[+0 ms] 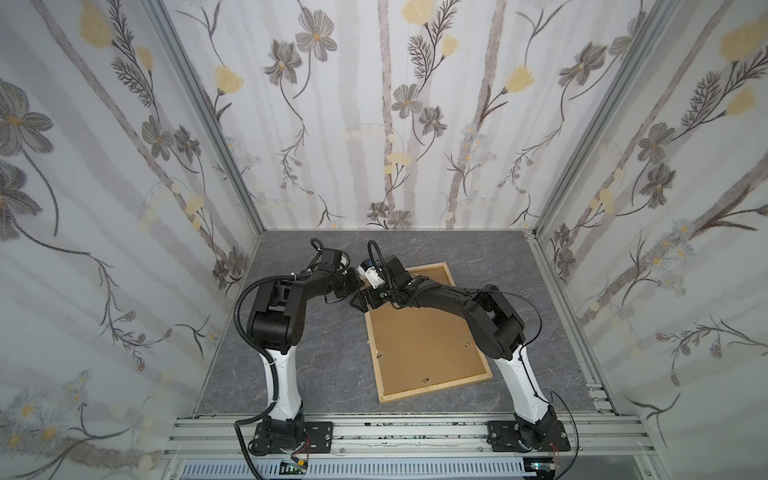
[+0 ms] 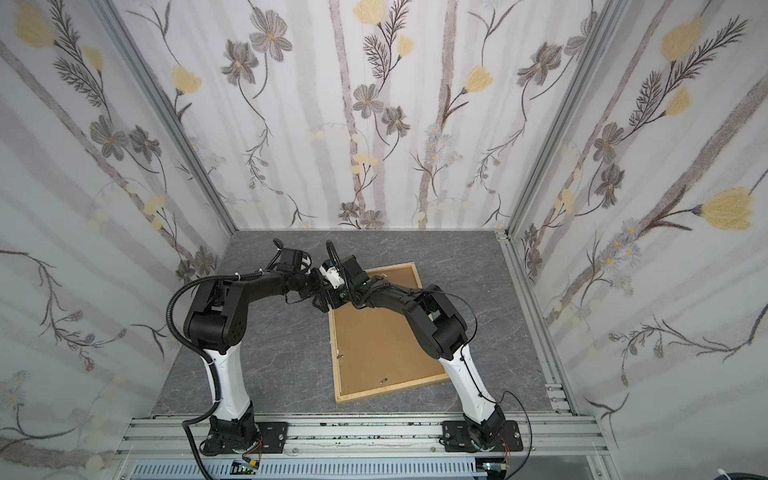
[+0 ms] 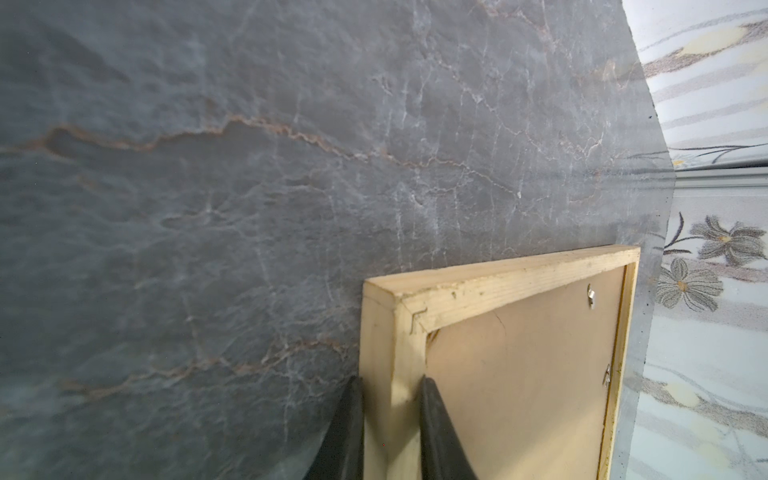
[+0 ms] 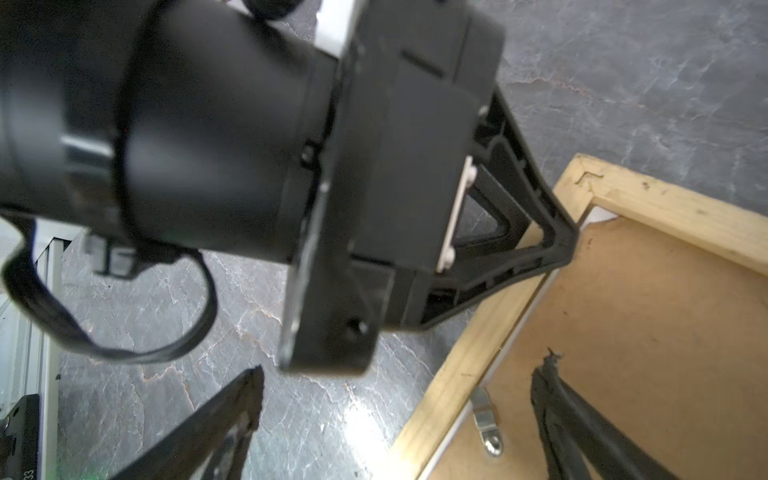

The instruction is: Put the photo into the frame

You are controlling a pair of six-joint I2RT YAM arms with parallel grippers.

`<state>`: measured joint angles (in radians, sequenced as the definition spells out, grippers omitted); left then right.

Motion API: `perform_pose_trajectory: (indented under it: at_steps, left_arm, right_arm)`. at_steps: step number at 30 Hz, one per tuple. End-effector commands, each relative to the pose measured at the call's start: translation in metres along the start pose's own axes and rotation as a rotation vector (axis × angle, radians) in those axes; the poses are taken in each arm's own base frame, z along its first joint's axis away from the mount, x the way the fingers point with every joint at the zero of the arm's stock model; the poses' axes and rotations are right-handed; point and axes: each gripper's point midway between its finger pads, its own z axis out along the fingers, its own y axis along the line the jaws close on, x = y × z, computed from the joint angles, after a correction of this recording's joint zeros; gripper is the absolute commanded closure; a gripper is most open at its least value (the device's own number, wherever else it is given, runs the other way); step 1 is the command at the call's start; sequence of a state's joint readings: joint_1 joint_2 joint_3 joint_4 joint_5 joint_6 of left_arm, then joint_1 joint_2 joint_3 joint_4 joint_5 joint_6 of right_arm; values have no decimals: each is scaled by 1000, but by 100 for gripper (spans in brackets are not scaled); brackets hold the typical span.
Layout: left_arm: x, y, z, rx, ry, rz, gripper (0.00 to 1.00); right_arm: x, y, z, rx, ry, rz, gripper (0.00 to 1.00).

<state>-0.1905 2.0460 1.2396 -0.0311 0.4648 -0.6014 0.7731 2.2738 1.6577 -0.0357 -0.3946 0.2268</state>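
Observation:
The frame of pale wood strips lies back-up on the grey table, right of centre in both top views. A brown hardboard backing fills it. The photo is hidden, apart from a thin white sliver under the backing at the frame's corner. My left gripper is shut on the frame's left strip close to the far left corner, one finger outside and one on the backing side. My right gripper hangs open just above the same strip, next to the left gripper.
Small metal tabs sit along the inner edge of the frame over the backing. Flowered walls close in the table on three sides. An aluminium rail with both arm bases runs along the front.

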Motion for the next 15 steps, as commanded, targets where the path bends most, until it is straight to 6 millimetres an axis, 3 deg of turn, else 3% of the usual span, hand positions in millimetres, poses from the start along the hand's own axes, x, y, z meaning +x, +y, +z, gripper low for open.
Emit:
perform_pose_trajectory:
  at_steps: [1,15]
  left_arm:
    - [4,8,1,-34,14,-26,82]
    - [4,8,-1,-36,12,-26,82]
  right_arm:
    - [5,1,4,-16,19,-3,0]
    - [19,10,1,-29,36,-10,0]
